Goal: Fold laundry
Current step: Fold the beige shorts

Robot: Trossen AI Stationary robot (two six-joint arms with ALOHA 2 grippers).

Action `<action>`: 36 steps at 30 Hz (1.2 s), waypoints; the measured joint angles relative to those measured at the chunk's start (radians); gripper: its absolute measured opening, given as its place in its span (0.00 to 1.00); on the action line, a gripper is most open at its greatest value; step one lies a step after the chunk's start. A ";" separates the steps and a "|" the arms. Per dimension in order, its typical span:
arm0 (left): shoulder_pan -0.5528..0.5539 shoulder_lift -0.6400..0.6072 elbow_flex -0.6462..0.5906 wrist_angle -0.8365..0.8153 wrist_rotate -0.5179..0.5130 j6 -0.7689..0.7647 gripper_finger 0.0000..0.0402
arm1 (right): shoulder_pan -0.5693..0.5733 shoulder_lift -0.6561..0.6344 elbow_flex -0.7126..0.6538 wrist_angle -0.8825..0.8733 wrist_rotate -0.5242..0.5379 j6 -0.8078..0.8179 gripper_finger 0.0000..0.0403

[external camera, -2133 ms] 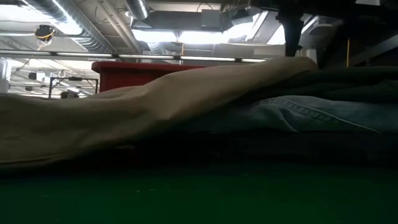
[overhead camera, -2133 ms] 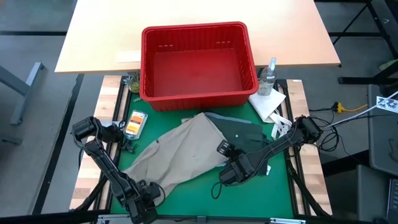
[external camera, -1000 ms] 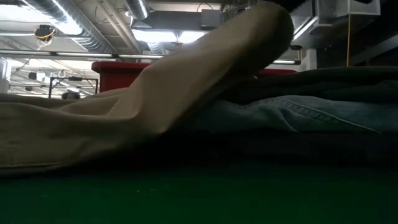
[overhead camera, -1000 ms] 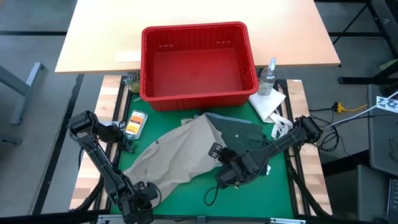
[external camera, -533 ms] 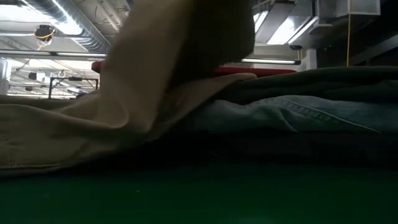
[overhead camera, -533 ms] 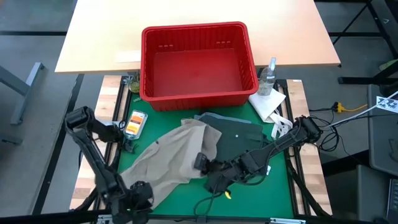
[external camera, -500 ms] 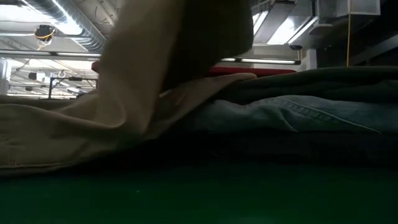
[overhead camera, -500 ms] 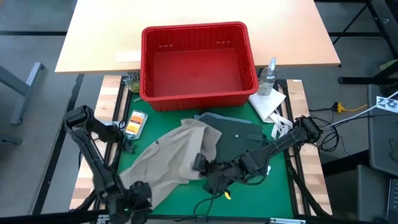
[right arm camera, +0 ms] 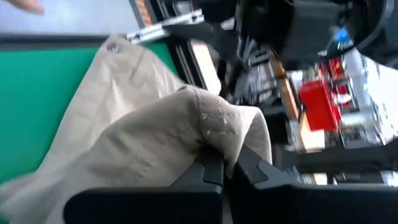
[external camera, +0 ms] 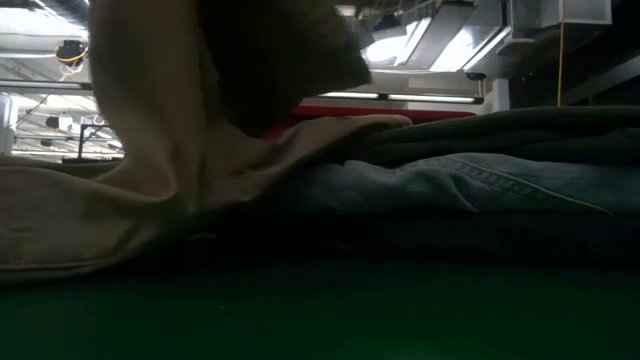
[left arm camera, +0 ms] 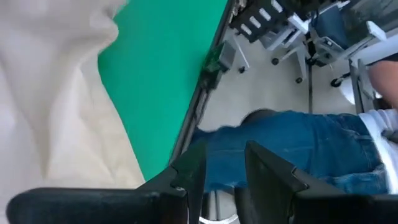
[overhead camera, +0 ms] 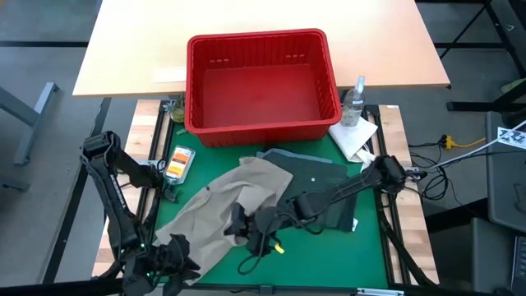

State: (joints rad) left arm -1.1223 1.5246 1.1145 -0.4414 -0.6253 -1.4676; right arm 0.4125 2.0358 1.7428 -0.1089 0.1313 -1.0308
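The laundry lies on the green mat (overhead camera: 325, 251). A beige khaki piece (overhead camera: 214, 205) lies spread toward the near left, with my right gripper (overhead camera: 240, 227) shut on it above its middle. Behind it a dark olive green piece (overhead camera: 316, 177) rests on light blue denim (external camera: 450, 185). My left gripper (overhead camera: 168, 256) hovers at the near left corner, beside the khaki's near end. Its fingers (left arm camera: 189, 171) stand open, with blue jeans and floor showing between them. My right gripper pinches a stitched edge (right arm camera: 219, 132) of the beige khaki piece between its two fingers. The fingers come from the table's right and slant slightly down. The held edge is lifted and doubled over. The rest of the piece (right arm camera: 93, 106) lies slack on the mat below.
A red basket (overhead camera: 261, 82) stands at the far side of the mat. A spray bottle (overhead camera: 355, 99) and a white cloth (overhead camera: 355, 136) are at the far right. A small orange-and-white object (overhead camera: 177, 162) lies at the left edge. A person in blue jeans (left arm camera: 292, 143) is beyond the near edge.
My right gripper has swung from the middle right toward the near left and has tipped more level. It has carried the khaki's right edge up and over the rest of the piece, so that part is now folded back. My left gripper has risen and drawn toward the near left corner.
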 joint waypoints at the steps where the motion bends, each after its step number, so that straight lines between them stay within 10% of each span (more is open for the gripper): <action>1: -0.003 0.000 0.000 0.003 -0.016 0.015 0.26 | -0.008 0.016 0.000 0.032 -0.028 0.000 0.00; 23: -0.080 -0.008 0.000 0.311 -0.184 0.327 0.26 | -0.033 0.339 0.000 0.754 -0.267 0.099 0.00; 36: -0.001 -0.008 0.000 0.309 -0.265 0.399 0.26 | -0.034 0.373 0.022 0.738 -0.282 0.119 0.03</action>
State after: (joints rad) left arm -1.1237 1.5169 1.1145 -0.1326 -0.8908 -1.0683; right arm 0.3790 2.4088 1.7649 0.6287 -0.1509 -0.9123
